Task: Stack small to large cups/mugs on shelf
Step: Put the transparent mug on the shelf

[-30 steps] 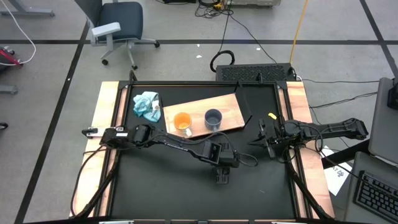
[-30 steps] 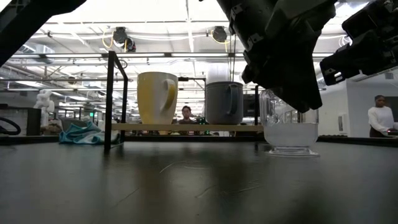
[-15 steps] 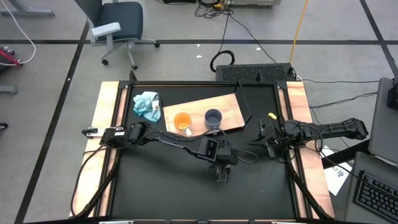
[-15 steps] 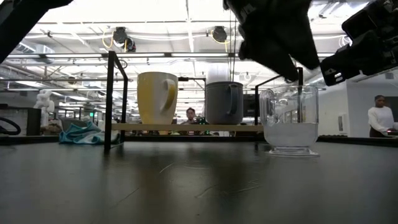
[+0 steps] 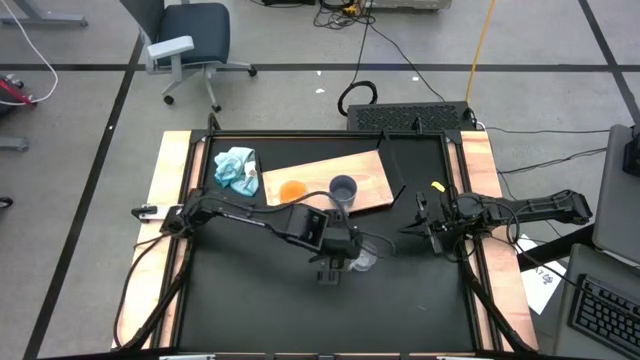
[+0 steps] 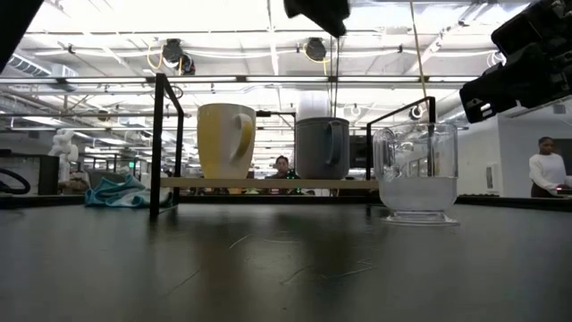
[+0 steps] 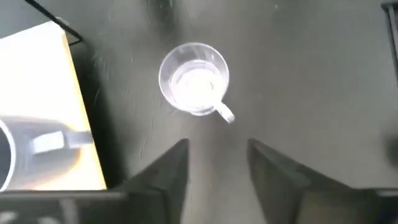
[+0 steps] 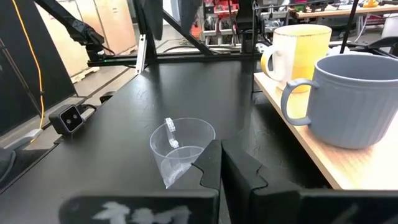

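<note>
Clear glass forms the smallest vessel: the glass cup (image 7: 194,78) is round, thin-walled and fitted with a small side handle. It stands upright on the black table (image 5: 250,300), beside the shelf (image 5: 370,175) but off it. In the low view the glass cup (image 6: 416,173) shows a thick base and sits apart from the two mugs.

The shelf is a flat light-wood board — it lies at an angle across the far half of the table. Two mugs stand upright on it, side by side and not touching:
- Orange mug (image 5: 292,190): orange inside, pale yellow outside with a pale handle in the low view (image 6: 225,140).
- Grey mug (image 5: 343,188): grey-blue, ribbed wall, with a handle (image 8: 359,99).

A light-blue cloth (image 5: 236,168) lies crumpled on the table near the far-left corner, just beside the shelf's end.

The left gripper (image 7: 217,165) is above the table, near the glass cup and clear of it; its fingers stand apart with nothing between them — bare tabletop shows in the gap.

The right gripper (image 8: 221,163) waits near the right edge of the table, fingers pressed together and holding nothing.
</note>
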Robot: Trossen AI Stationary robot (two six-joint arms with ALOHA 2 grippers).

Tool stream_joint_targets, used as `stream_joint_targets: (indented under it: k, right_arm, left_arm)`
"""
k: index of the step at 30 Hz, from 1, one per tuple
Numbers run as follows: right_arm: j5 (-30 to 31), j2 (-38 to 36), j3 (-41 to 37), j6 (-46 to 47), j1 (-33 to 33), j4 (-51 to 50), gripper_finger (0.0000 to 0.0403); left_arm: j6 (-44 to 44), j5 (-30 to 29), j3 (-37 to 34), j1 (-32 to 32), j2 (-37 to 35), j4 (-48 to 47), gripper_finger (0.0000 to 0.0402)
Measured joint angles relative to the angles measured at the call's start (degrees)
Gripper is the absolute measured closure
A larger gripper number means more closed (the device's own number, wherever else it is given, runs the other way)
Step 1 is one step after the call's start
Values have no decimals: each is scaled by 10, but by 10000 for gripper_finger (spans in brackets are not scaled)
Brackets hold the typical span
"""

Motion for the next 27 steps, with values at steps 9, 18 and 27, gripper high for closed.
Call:
stream_joint_targets:
  k: [9,18,27]
  right_arm:
    - [0,0,0,0,0,0,403]
    - [0,0,0,-1,0,0,403]
    - [0,0,0,-2,0,-1,403]
  left_arm:
    - [15,-41,0,-20,-47,-83,390]
    - [25,-99,0,-50,-99,-102,399]
    - [10,-165,0,-53,-169,-123,400]
